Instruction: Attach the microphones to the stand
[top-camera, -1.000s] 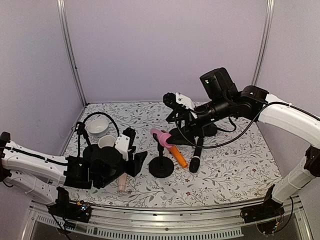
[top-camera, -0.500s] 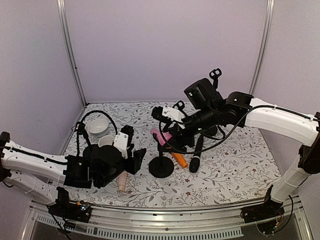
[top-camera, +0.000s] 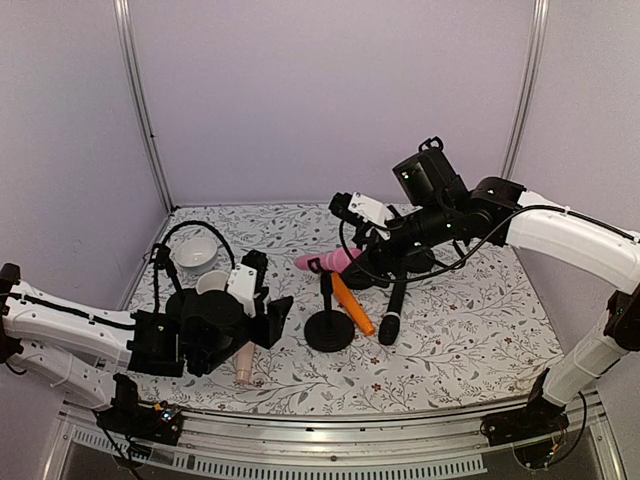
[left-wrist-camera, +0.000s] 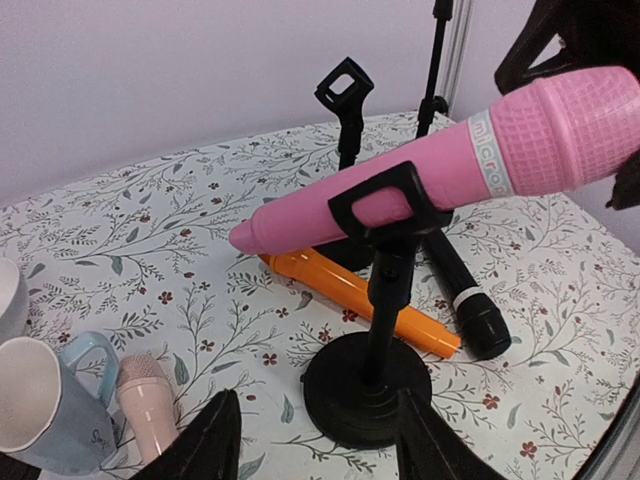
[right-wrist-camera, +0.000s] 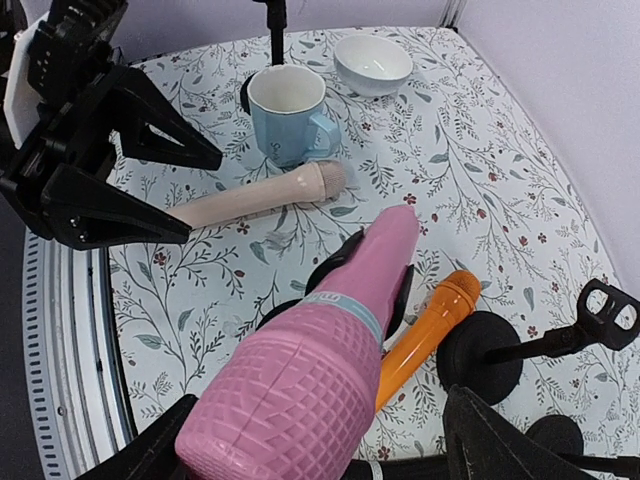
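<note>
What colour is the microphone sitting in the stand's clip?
Bright pink microphone, clearest in the left wrist view.

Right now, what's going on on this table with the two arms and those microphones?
The right gripper has its fingers either side of the head of the bright pink microphone, which sits in the clip of the small black stand; its jaws look wide, not clamped. The left gripper hangs open nearby, empty. The orange microphone and black microphone lie on the table by the stand, and the beige-pink microphone lies beside the blue mug: three not yet mounted.
</note>
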